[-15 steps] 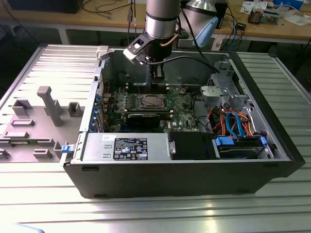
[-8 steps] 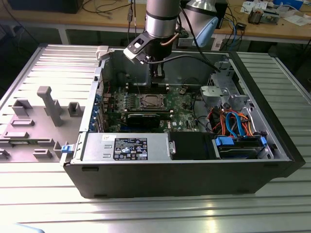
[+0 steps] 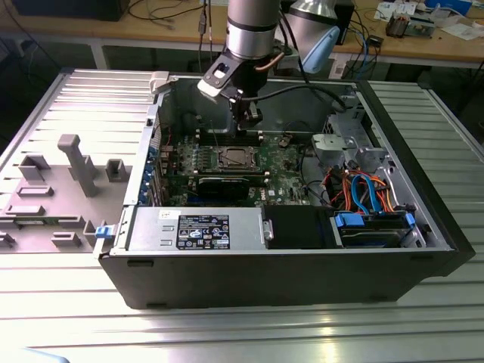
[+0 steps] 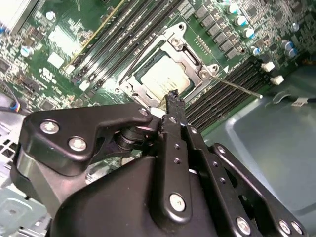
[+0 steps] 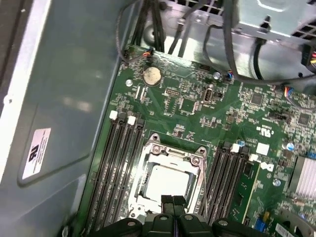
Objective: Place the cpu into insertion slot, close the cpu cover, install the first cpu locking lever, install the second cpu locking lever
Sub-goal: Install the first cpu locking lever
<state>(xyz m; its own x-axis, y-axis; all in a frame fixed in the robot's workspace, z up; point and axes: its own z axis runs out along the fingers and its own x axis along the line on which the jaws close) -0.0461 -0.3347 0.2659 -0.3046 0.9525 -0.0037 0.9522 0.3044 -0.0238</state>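
Observation:
The cpu point(image 5: 167, 181) lies flat in the insertion slot point(image 3: 235, 158), silvery top up, on the green board inside the open computer case. The cpu cover point(image 5: 173, 157) lies down around it as a silvery frame; in the second wrist view the cpu point(image 4: 163, 76) shows through the cut-out of the cpu cover point(image 4: 187, 55). A thin locking lever point(image 4: 237, 85) sticks out sideways from one socket corner, over the memory slots. My gripper point(image 3: 247, 125) hangs just above the socket's edge. In both wrist views the gripper point(image 4: 172, 95) point(image 5: 173, 200) is shut with nothing held.
Long memory slots point(image 5: 121, 163) flank the socket on both sides. A black expansion card point(image 3: 231, 184), a power supply point(image 3: 193, 227) and bundled cables point(image 3: 363, 189) fill the case. The case wall point(image 5: 54, 98) stands close by. A grey fixture point(image 3: 76, 162) lies at the exterior view's left.

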